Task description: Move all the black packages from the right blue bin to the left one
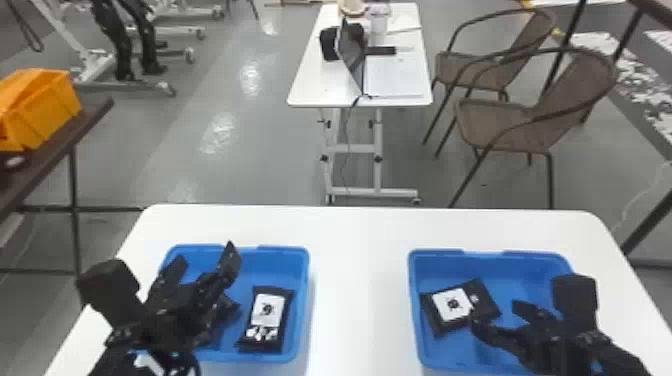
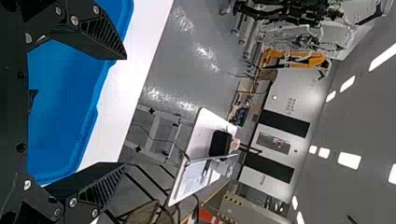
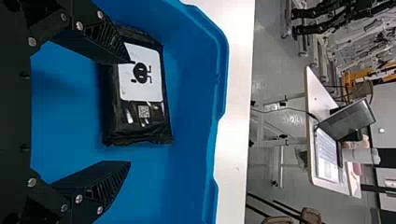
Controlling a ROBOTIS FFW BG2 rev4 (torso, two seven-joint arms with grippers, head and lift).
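Note:
In the head view my left gripper [image 1: 202, 267] is open over the left blue bin [image 1: 305, 300]. That bin holds a black package [image 1: 266, 320] with a white label and another dark package [image 1: 225, 310] partly behind the gripper. My right gripper [image 1: 495, 315] stands over the right blue bin [image 1: 417, 345], beside a labelled black package [image 1: 452, 305]. In the left wrist view the open left gripper [image 2: 123, 112] has nothing between its fingers. In the right wrist view the right gripper [image 3: 130, 112] is open, one finger overlapping the edge of the package [image 3: 140, 84].
Both bins stand on a white table [image 1: 357, 280], with a gap between them. Beyond it are a smaller white table [image 1: 325, 90] with a laptop and brown chairs [image 1: 510, 125]. An orange bin [image 1: 45, 110] sits on a dark table at the left.

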